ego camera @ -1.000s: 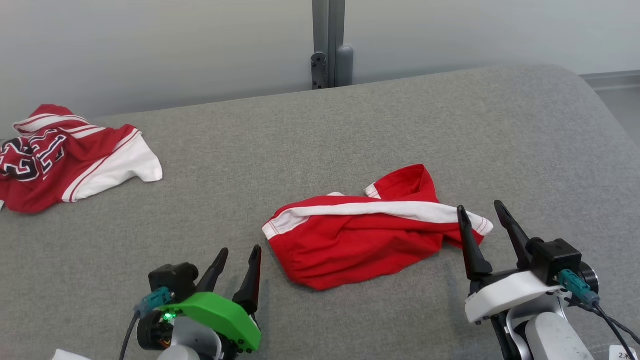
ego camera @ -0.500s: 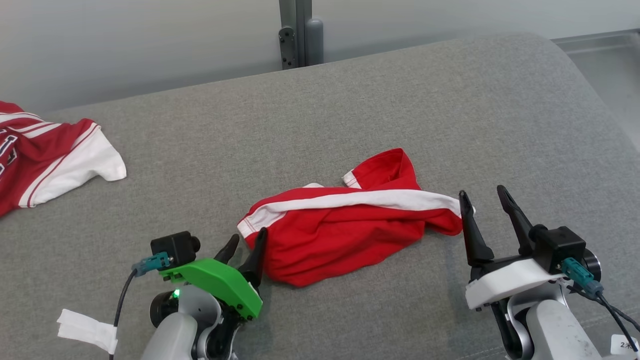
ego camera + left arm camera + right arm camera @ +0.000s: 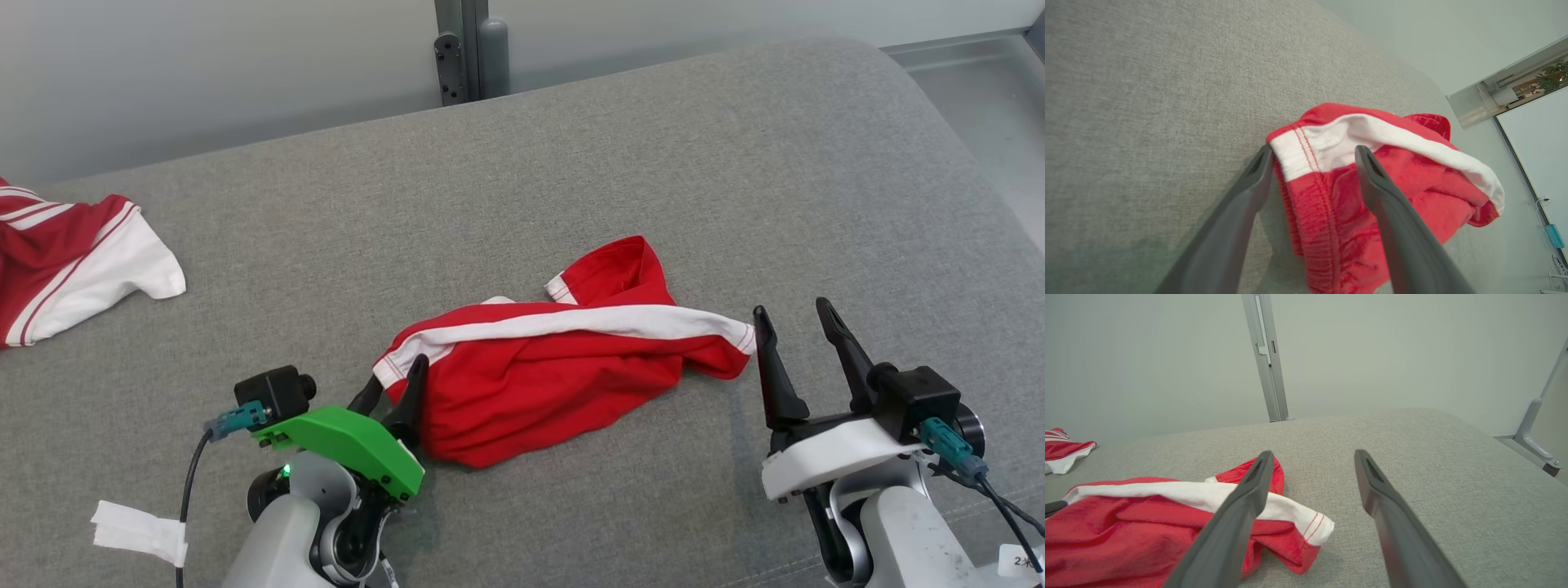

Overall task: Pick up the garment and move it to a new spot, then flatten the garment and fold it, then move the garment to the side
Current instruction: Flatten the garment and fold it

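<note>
Item 1. Garment (image 3: 555,376): red shorts with a white band, lying crumpled near the middle of the table (image 3: 653,163), long side running left to right. One red leg opening sticks up at the far edge. The white-banded corner points toward the robot's left.

Item 2. Left tool (image 3: 398,371), green housing: fingers apart, set down at the garment's left corner. In the left wrist view the stitched white corner (image 3: 1306,157) sits between the two fingers; nothing is clamped.

Item 3. Right tool (image 3: 791,307), white housing: fingers wide apart, holding nothing, just beside the garment's right end. In the right wrist view its left finger (image 3: 1249,498) crosses in front of the white band, and its other finger is over bare table.

Item 4. Second garment (image 3: 65,269): red and white striped jersey, at the far left of the table, well apart from the shorts.

Item 5. Table: grey cloth cover, rounded far-right corner.

Item 6. Grey post (image 3: 461,49): upright behind the table, against a pale wall.
</note>
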You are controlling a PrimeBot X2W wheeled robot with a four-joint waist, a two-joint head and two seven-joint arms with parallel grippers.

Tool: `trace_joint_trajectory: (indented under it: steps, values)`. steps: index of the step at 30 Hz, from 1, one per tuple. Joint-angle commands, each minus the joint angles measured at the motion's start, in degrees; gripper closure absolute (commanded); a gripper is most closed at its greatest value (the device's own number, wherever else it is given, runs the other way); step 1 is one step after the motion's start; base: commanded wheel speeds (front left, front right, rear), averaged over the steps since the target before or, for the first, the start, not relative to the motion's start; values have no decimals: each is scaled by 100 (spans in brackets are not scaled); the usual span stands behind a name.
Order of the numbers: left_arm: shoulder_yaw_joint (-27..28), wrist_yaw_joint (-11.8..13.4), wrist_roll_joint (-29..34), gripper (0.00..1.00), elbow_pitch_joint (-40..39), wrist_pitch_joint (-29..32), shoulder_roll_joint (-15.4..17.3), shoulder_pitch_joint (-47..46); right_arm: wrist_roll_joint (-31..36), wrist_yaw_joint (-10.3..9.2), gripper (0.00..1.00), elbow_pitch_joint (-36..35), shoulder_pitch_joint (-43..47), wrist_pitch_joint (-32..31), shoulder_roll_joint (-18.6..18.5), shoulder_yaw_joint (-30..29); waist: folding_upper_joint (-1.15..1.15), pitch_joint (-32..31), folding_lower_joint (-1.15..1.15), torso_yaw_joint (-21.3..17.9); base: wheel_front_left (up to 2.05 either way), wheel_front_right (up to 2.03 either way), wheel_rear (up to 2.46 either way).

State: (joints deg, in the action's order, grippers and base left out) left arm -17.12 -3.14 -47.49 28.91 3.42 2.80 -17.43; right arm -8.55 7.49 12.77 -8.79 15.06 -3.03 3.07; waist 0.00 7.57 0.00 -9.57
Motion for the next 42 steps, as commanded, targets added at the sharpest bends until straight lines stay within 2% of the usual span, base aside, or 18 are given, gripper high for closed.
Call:
trace_joint_trajectory:
  steps: [1, 2, 6, 7, 8, 9, 10, 14, 18, 25, 34, 35, 37, 40, 41, 42]
  values:
    - [-28, -58, -84, 0, -4, -63, 18, -89, 39, 0, 0, -27, -50, 17, -6, -17, 0, -3, 0, 1, 0, 0, 0]
    - [-43, -59, -105, 4, -12, -68, 18, -99, 43, 0, 0, -31, -44, 17, -6, -24, 0, -4, 0, 1, 0, 0, 0]
    - [-89, -74, -179, 52, -18, -105, 18, -116, 47, 0, 0, -34, -26, 17, -1, -31, 0, -8, 0, -14, 0, 0, 0]
    - [-97, -66, -182, 60, -4, -111, 18, -116, 45, 0, 0, -40, -22, 17, -1, -31, 0, -9, 0, -22, 0, 0, 0]
    - [-102, -56, -176, 74, 6, -138, 18, -117, 39, 0, 0, -41, -13, 17, -1, -54, 0, -8, 0, -30, 0, 0, 0]
    - [-105, -52, -166, 91, 10, -164, 18, -116, 54, 0, 0, -17, 4, 17, -4, -99, 0, -7, 0, -35, 0, 0, 0]
    - [-112, -55, -162, 100, 12, -185, 18, -115, 74, 0, 0, 27, 30, 17, -3, -155, 0, -4, 0, -39, 0, 0, 0]
    - [-123, -83, -144, 100, -5, -298, 18, -98, 70, 0, 0, 255, 113, -102, 1, -349, 0, 1, 0, -47, 0, 0, 0]
    - [-111, -94, -168, 100, -33, -368, 20, -43, -423, 0, 0, 427, 125, -226, 7, -348, 0, 8, 0, -28, 0, 0, 0]
    - [-155, -76, -129, 100, -52, -403, 66, 49, -1296, 0, 0, 850, -206, -458, -35, 52, 0, 55, 0, 43, 0, 0, 0]
    - [-238, -42, -87, 100, -103, -384, 77, 9, -1778, 0, 0, 1600, -733, -495, -278, 524, 0, 164, 0, 172, 0, 0, 0]
    - [-243, -40, -82, 100, -109, -384, 77, 3, -1820, 0, 7, 1660, -770, -480, -301, 579, 0, 172, 0, 184, 0, 0, 0]
    - [-257, -36, -69, 100, -118, -390, 81, -4, -1902, 0, 51, 1735, -833, -429, -345, 668, 0, 181, 0, 201, 0, 0, 0]
    - [-268, -44, -75, 100, -136, -403, 87, 8, -1950, 0, 72, 1805, -899, -360, -445, 807, 0, 183, 0, 207, 0, 0, 0]
    - [-272, -46, -77, 100, -143, -407, 91, 16, -1963, 0, 83, 1819, -909, -342, -462, 854, 0, 180, 0, 206, 0, 0, 0]
    - [-270, -45, -78, 100, -148, -414, 99, 22, -1982, 0, 98, 1801, -929, -319, -479, 890, 0, 178, 0, 204, 0, 0, 0]
